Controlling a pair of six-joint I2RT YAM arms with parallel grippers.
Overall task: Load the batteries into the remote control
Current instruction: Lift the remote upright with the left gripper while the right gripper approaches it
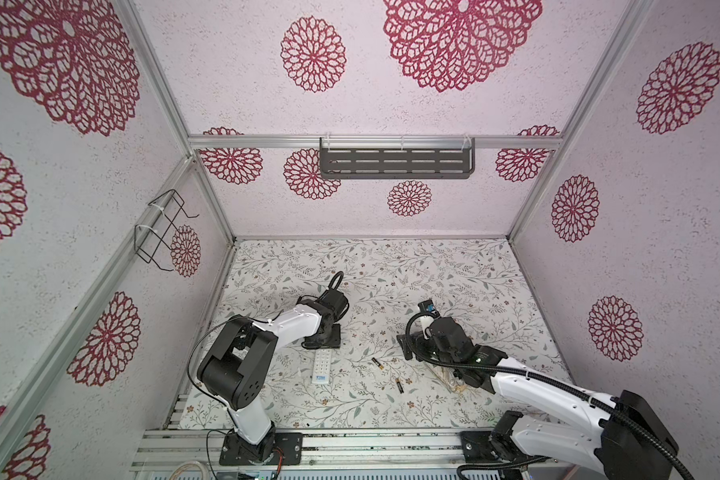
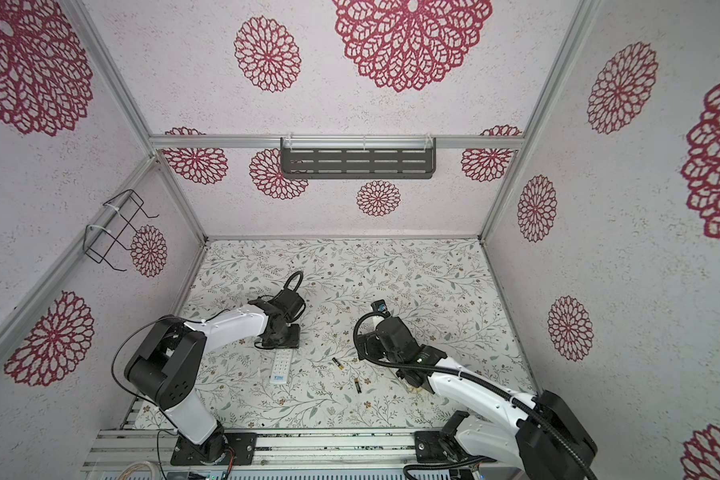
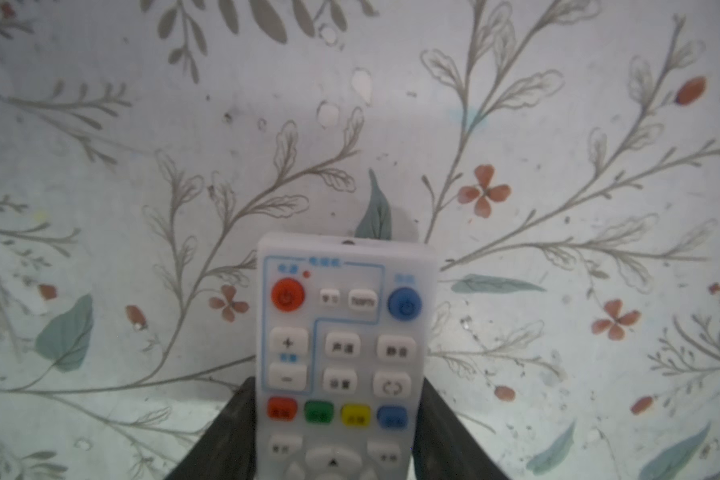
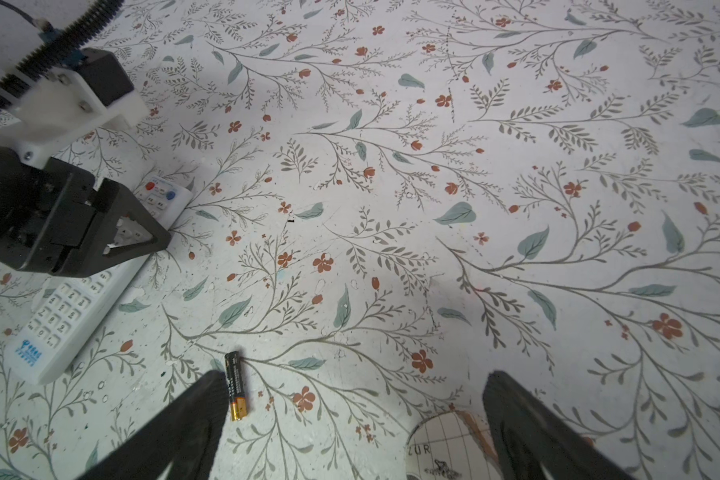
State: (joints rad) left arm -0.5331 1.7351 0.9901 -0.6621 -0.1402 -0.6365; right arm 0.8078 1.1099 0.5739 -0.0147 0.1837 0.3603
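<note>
**Grasp on the remote control [image 1: 321, 365]**

Seen in both top views lying flat and button side up on the floral table [image 1: 433, 282], left of centre in the nearer half, with the blue logo [image 1: 321, 378] at the near end and the far end tucked beneath the left gripper [image 3: 337, 382]. Straddled there, in the left wrist view, by two dark fingers [image 3: 233, 419] set against both long edges beside the row of red, green, yellow and blue buttons, with no gap visible on either side. Closed on the remote control, then, and on nothing else; resting on the table rather than lifted, judging by the right wrist view.

To the right of the remote control and apart from it, two batteries: a first battery [image 1: 378, 364] toward the middle of the table, and a second battery [image 1: 399, 386] near it, closer to the front edge, apart from the first and at a different angle. Black-bodied with a gold band at one end, both flat on the table.

On the right, wide-apart fingers on the right gripper [image 4: 355, 376], with nothing between them. Just beside one fingertip [image 4: 208, 386] in the right wrist view, the first battery, contact impossible to judge. Close by the opposite finger, a pale printed item [image 4: 447, 446], cut off by the frame edge; too little shown to name.
</note>
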